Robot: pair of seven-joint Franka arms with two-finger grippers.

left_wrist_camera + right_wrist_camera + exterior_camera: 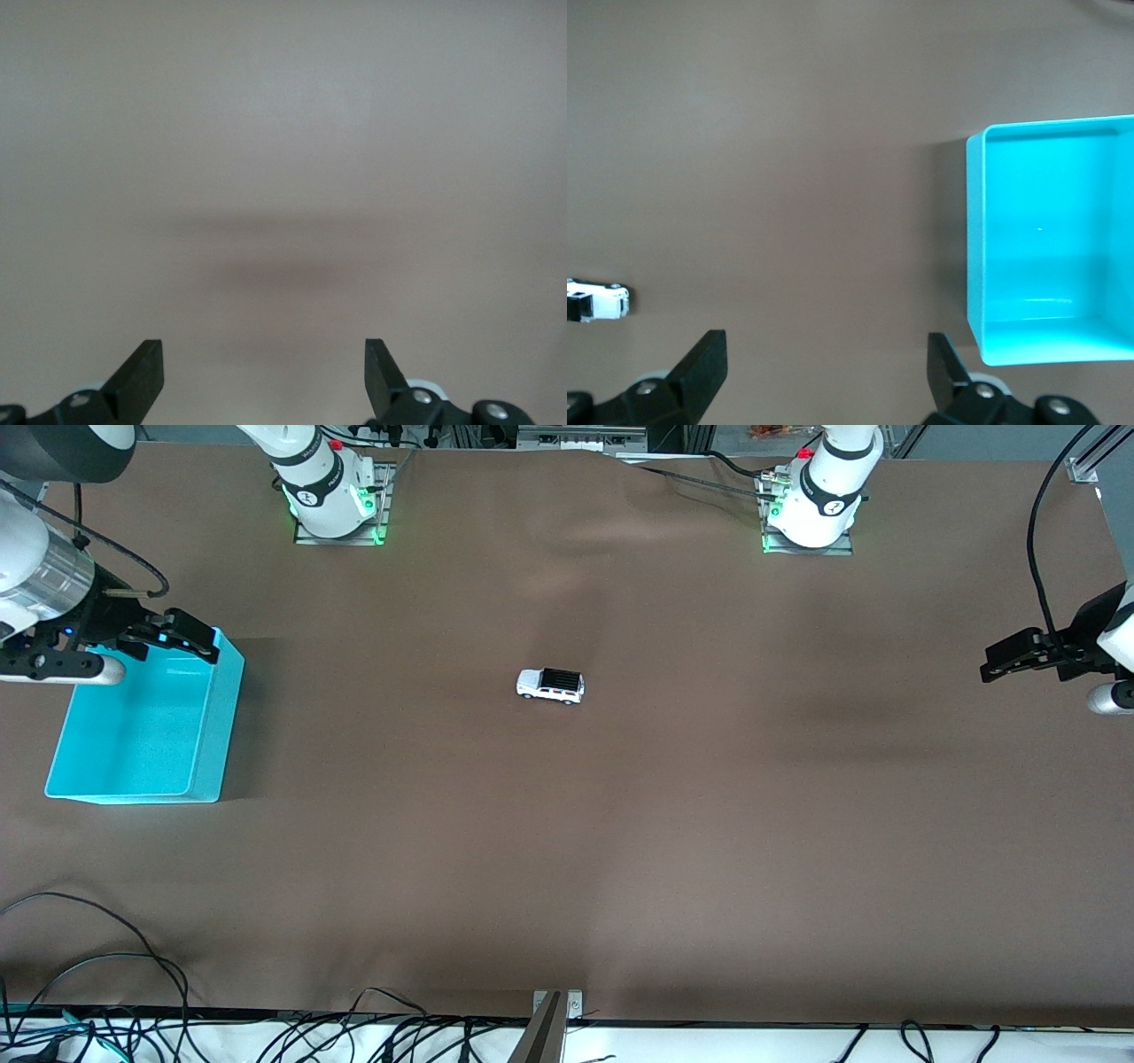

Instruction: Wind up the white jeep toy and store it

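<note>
The whole table (567,850) was seen from a high camera facing the arm bases. Bare cloth alone was shown by the left wrist camera looking down. The cyan bin (1050,239) and white jeep toy (598,301) were shared by the right wrist and front views.

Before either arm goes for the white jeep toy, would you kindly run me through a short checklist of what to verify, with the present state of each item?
1. White jeep toy upright on its wheels, on the bare table midway between the two arms' ends: ok.
2. Nothing beside the toy to block a grasp: ok.
3. Left gripper open and holding nothing, in the air over the table's left-arm end: ok.
4. Right gripper open and holding nothing, high over the table beside the cyan bin: ok.
5. Bin ready to receive the toy, nothing seen inside: ok.
6. Toy already wound: cannot tell.
</note>
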